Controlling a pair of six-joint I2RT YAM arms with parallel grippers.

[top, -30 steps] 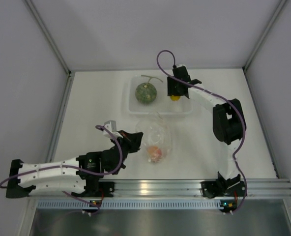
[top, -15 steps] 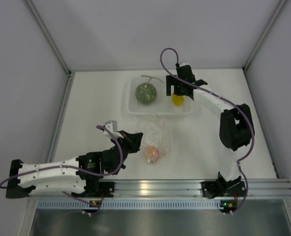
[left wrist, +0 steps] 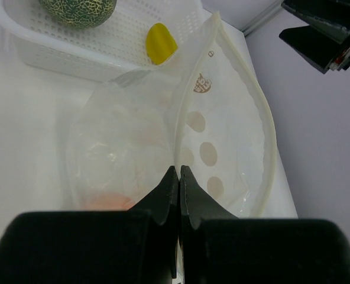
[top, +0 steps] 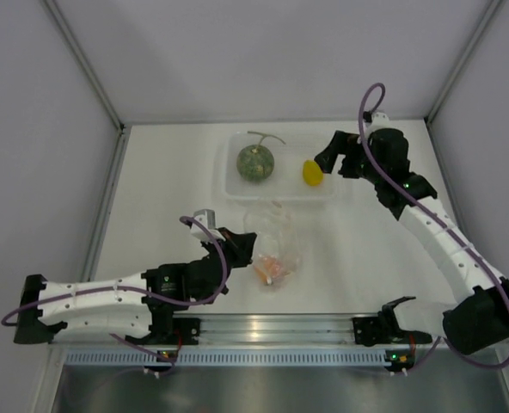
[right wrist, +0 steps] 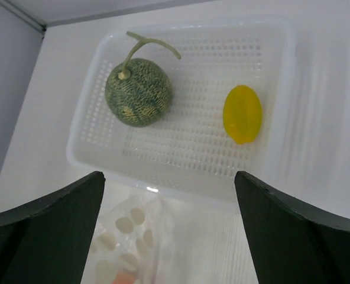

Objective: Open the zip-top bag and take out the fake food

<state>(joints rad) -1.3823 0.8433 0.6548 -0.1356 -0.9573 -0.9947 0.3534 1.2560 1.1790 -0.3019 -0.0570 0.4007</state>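
The clear zip-top bag [top: 272, 245] hangs from my left gripper just in front of the white tub, its mouth gaping open [left wrist: 222, 118]. The orange-red fruit [top: 270, 268] is still inside it, dim through the plastic in the left wrist view [left wrist: 107, 201]. My left gripper [top: 237, 245] is shut on the bag's left edge [left wrist: 180, 171]. The green melon [top: 254, 162] and the yellow fruit [top: 312, 172] lie in the tub [top: 233, 185]; both show in the right wrist view, melon [right wrist: 138, 92] and yellow fruit [right wrist: 243, 113]. My right gripper [top: 332, 157] is open and empty, raised just right of the tub.
The white perforated tub [right wrist: 181, 151] stands at the back middle of the table. Grey walls close the cell at the left, back and right. A metal rail [top: 263, 327] runs along the near edge by the arm bases.
My right gripper let go of the yellow fruit in the tub, opened and swung up and away to the right. The left gripper kept its hold on the bag, which shifted slightly.
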